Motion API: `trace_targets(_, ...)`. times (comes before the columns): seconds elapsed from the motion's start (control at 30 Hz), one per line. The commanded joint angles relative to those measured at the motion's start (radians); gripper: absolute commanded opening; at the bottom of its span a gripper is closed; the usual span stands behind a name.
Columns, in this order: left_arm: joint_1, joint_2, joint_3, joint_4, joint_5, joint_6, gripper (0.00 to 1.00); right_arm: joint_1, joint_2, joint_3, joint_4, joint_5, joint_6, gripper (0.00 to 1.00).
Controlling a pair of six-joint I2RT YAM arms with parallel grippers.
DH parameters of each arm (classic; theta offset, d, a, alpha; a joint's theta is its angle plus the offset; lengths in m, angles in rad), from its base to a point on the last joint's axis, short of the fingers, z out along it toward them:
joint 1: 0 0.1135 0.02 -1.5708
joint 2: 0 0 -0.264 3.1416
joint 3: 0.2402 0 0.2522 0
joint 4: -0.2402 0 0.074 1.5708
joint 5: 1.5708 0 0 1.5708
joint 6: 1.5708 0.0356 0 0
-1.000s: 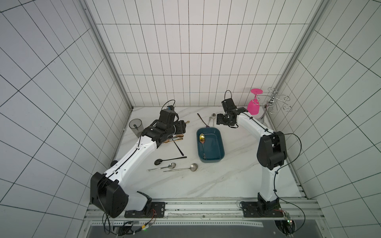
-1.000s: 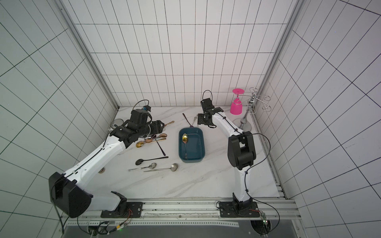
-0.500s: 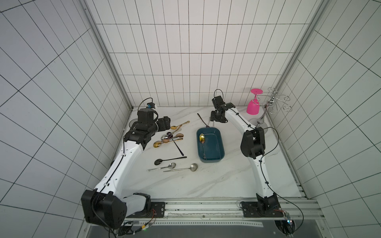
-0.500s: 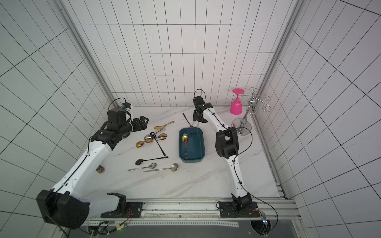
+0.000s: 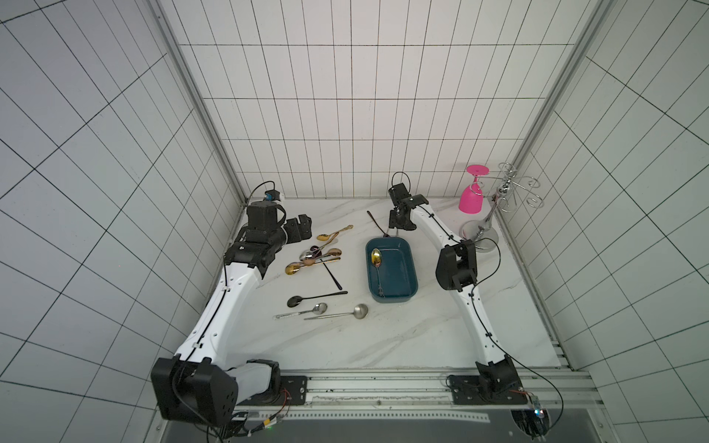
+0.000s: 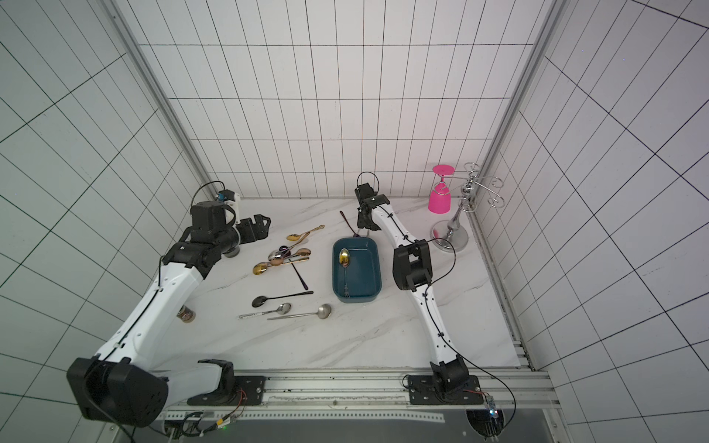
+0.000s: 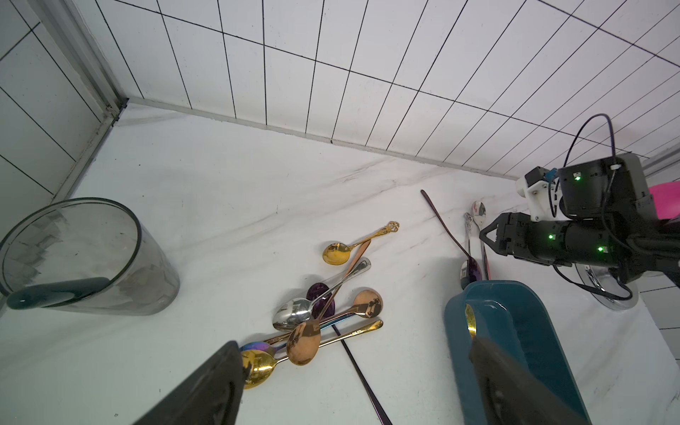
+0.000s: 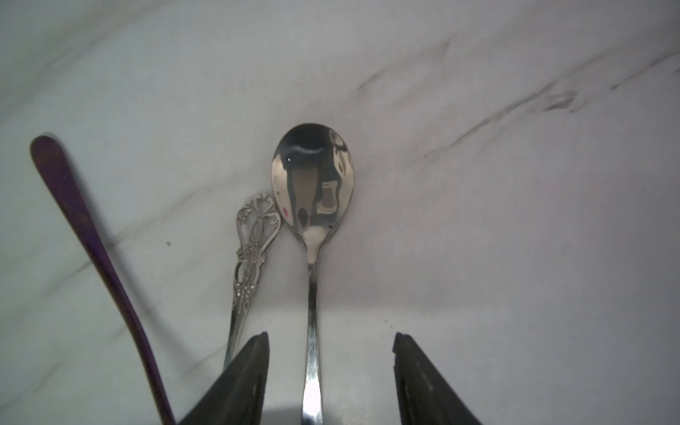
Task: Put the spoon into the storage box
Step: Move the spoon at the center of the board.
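One gold spoon (image 5: 376, 257) already lies inside the box (image 5: 401, 278). Just behind the box, the right jaws stand partly open astride the handle of a silver spoon (image 8: 312, 176) lying on the counter (image 5: 383, 337), gripping nothing yet. The left jaws gape wide and empty near the spoon pile (image 5: 316, 255) beside the box. Most spoons remain outside the box, and closing on the silver one looks like the next step.

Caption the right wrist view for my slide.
Right hand open over a silver spoon on marble, beside an ornate handle and a purple handle.
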Motion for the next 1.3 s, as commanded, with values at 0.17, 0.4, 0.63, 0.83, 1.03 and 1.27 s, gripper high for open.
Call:
trace_targets(0.17,0.005,-0.019,-0.007,0.018,0.017,0.013,0.97,0.039,0.080,0.072,-0.079,0.070,-0.032,0.55)
trace_targets(0.4,0.006,-0.021,-0.008,0.017,0.017,0.013,0.97,0.015,0.078,0.015,-0.127,0.097,-0.035,0.47)
trace_targets(0.63,0.008,-0.021,-0.012,0.019,0.022,0.011,0.98,-0.022,0.015,-0.074,-0.127,0.129,-0.065,0.35)
trace_targets(0.83,0.013,-0.021,-0.015,0.022,0.025,0.010,0.97,-0.046,-0.017,-0.123,-0.127,0.120,-0.064,0.28)
trace_targets(1.03,0.014,-0.021,-0.017,0.022,0.028,0.004,0.98,-0.057,-0.044,-0.186,-0.104,0.103,-0.067,0.16)
trace_targets(1.27,0.015,-0.021,-0.019,0.021,0.029,0.005,0.97,-0.060,-0.058,-0.211,-0.091,0.078,-0.093,0.10)
